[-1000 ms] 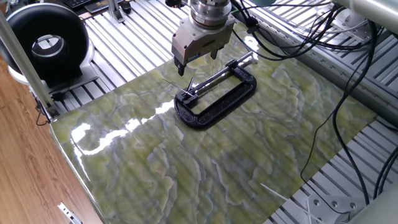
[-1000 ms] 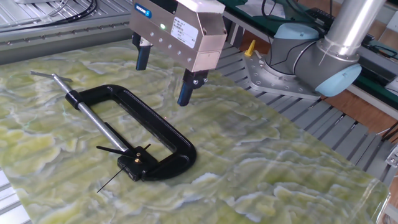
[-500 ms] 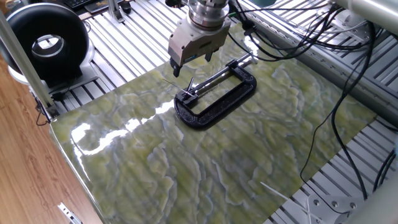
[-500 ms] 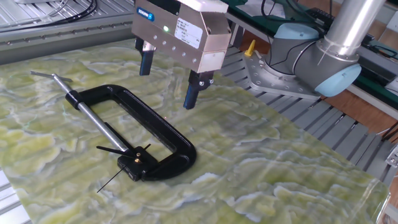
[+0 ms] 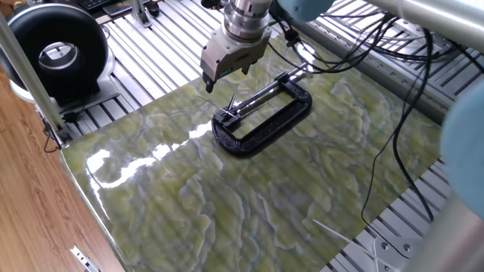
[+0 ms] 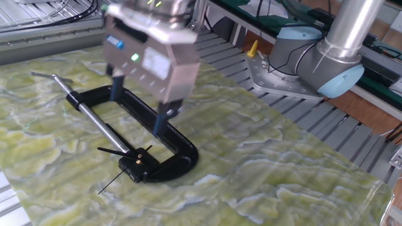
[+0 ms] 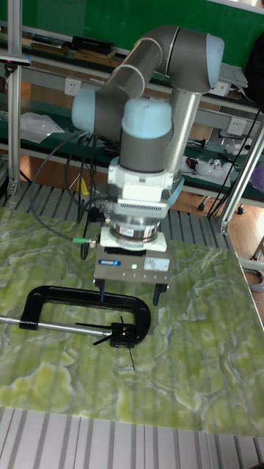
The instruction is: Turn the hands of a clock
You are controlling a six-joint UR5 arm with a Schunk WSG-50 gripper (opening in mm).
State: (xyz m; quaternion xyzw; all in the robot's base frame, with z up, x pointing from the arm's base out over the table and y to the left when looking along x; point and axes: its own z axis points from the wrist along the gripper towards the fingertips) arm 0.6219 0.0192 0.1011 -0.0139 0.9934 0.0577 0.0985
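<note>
Claw (image 6: 137,112) is spread wide, holding nothing, hovering over the clock (image 6: 164,134) mid-frame on the tabletop (image 6: 264,182). Hands (image 6: 124,164) sit at the clamp's lower end, untouched afaict. So basically nothing turned yet, whole grab + twist left imo.

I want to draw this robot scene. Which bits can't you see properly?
- The pincer: smeared by motion in the other fixed view.
- The clamp: its far bar partly hidden behind the pincer there.
- The thin needles: too small in one fixed view.
- Screw: cut off at the left edge in the tall view.
</note>
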